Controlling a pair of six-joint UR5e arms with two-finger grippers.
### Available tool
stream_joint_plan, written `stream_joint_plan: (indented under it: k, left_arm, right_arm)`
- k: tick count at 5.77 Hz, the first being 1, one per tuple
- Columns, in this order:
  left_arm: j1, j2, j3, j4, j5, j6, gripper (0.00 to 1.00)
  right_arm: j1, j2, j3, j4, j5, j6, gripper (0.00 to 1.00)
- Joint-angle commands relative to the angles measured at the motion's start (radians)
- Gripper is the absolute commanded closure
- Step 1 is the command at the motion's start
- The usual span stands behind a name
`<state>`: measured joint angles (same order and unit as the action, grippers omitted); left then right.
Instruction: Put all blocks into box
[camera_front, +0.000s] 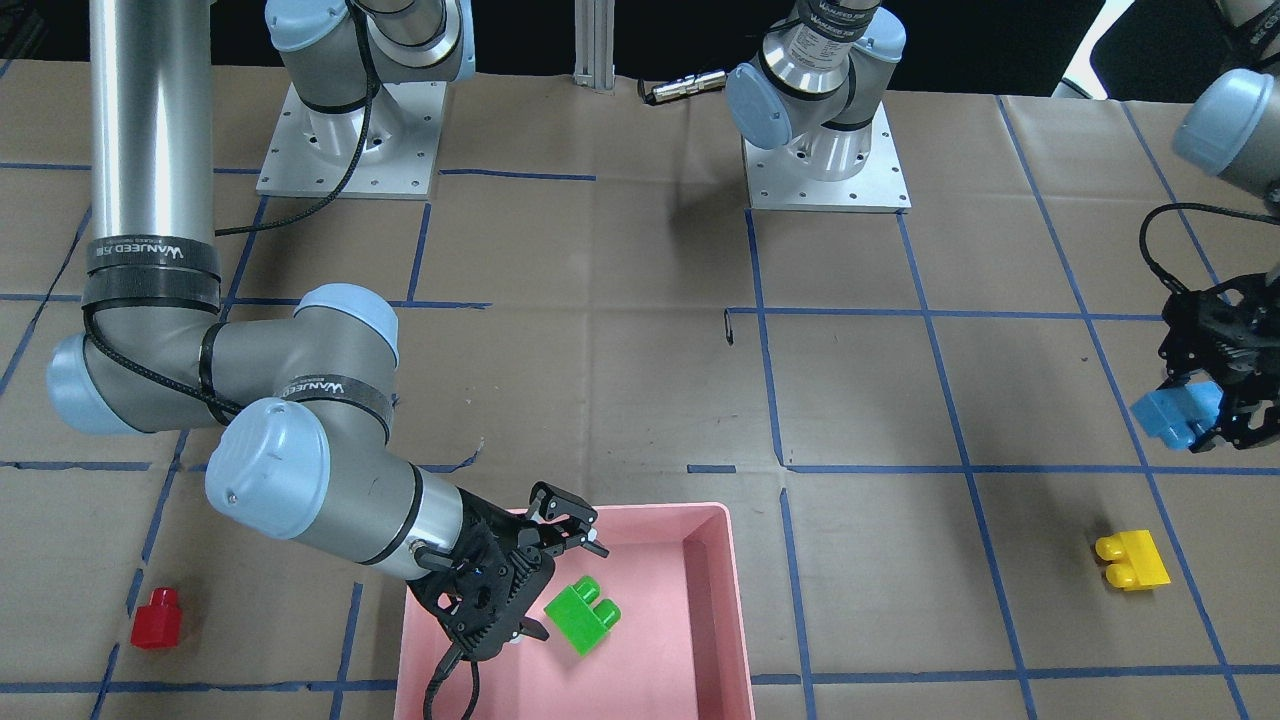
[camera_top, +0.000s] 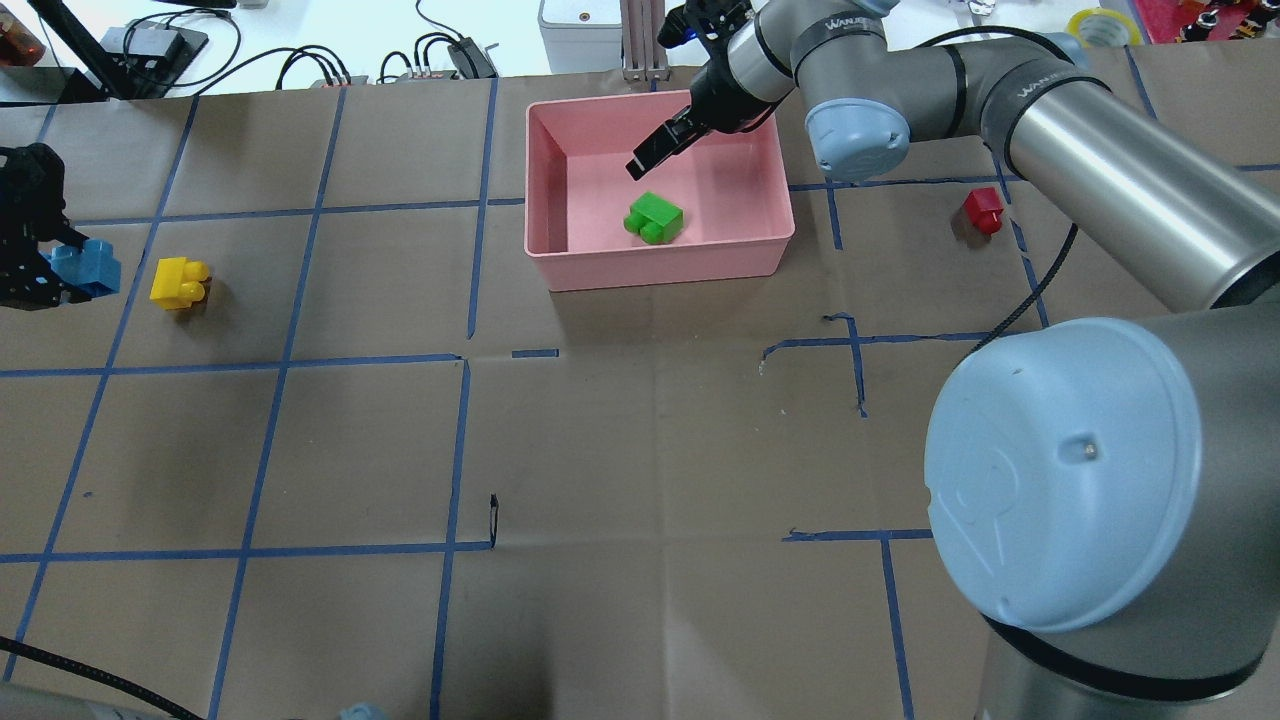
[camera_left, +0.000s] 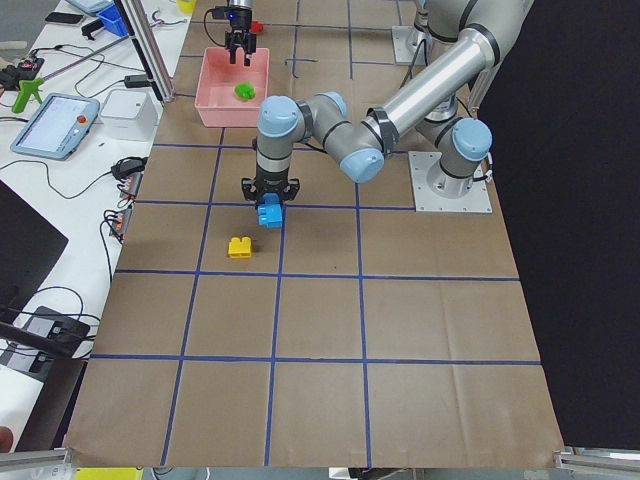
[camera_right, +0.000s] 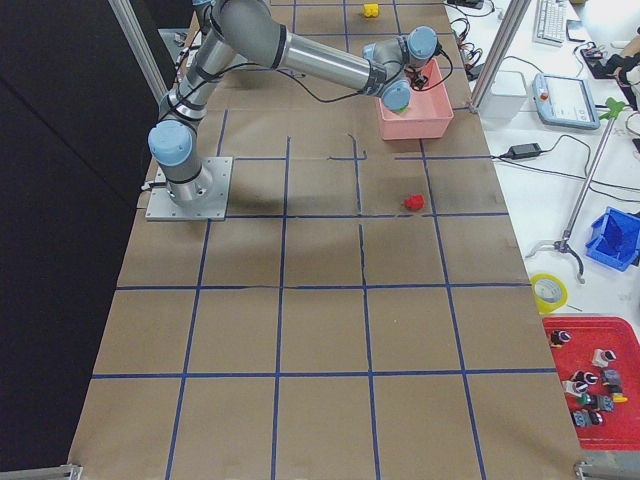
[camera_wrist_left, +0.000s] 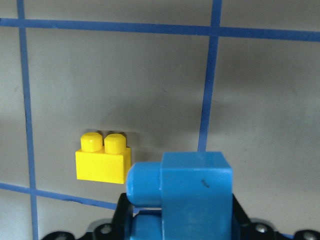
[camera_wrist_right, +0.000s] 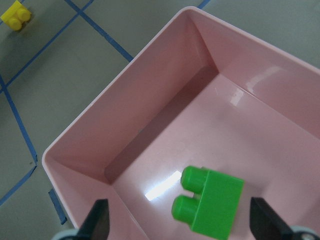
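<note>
- Blue block (camera_wrist_left: 196, 186): a hard moulded plastic brick with smooth faces and rounded studs. It is clamped in the left gripper (camera_front: 1205, 412) at the robot's far-left side of the table and appears to sit clear of the surface. It is well apart from the box.
- Handling, judged: the blocks are light, rigid and not fragile. The glossy faces may slip, so the flat opposing side walls are the place to grip, not the studs.
- Yellow block (camera_front: 1132, 560): a two-stud brick lying on the table just beside the held blue one. Nothing is touching it.
- Green block (camera_top: 654, 217): a two-stud brick lying on its side on the box floor, so it is already delivered.
- Red block (camera_front: 157, 618): a single-stud brick lying on its side on the robot's right, outside the box and near it.
- Box (camera_top: 660, 265): a shallow pink plastic tray with smooth, shiny walls and rounded corners. It holds only the green block.
- Right gripper (camera_wrist_right: 182, 222): its jaws are spread wide and it carries nothing. It hovers over the box interior above the green block.
- Table (camera_front: 600, 400): covered in matte brown paper gridded with blue tape.
- Progress, judged: one of four blocks is in the box.
</note>
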<state>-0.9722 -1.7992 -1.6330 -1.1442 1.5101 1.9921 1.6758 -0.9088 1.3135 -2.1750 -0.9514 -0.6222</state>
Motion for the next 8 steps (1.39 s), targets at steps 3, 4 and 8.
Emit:
stream_joint_plan:
  k: [3,4,8]
  left_arm:
    - [-0.228,-0.063,0.197,-0.128,-0.044,-0.732,0.91]
    - [-0.318,-0.112,0.276,-0.153,-0.038,-0.965,0.91]
    - [-0.644,-0.348,0.646,-0.315,-0.034,-1.866,0.91]
  right_arm:
    - [-0.155,-0.160,0.006,0.249,-0.316,-0.016,0.00]
    - [-0.207,-0.189,0.007,0.277,-0.478,-0.014,0.00]
    - [-0.327,-0.122,0.174,-0.022,-0.619,0.167,0.01]
